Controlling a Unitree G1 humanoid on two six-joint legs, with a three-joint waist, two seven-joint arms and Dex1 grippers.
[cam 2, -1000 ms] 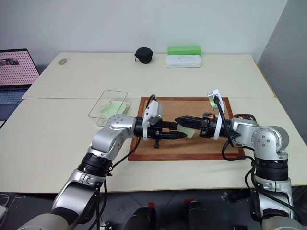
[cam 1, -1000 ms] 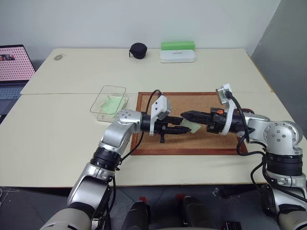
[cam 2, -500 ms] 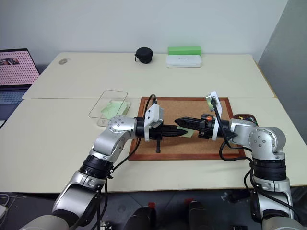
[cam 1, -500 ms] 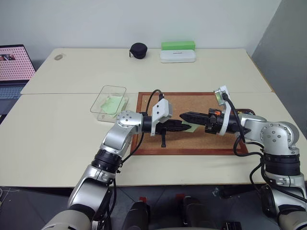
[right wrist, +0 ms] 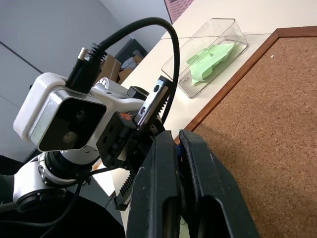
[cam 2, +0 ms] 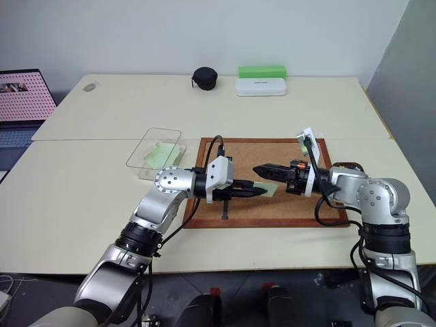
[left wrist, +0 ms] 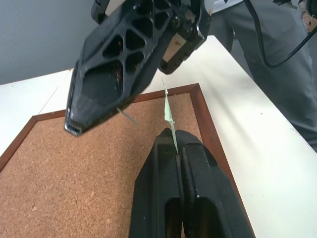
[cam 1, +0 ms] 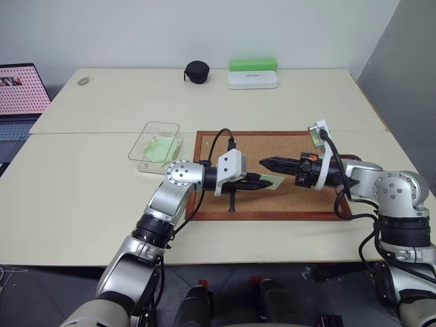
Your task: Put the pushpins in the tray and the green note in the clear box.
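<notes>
Both grippers over the cork board (cam 1: pixel 293 146) — left gripper (cam 1: pixel 262 182) clamped on green note (cam 1: pixel 274 182), right gripper (cam 1: pixel 267 163) closed together.

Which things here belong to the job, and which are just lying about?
Job: green note, pinched in the left gripper; clear box; tray, mostly hidden.
Lying about: cork board, black pouch, green block, white case, laptop.
</notes>
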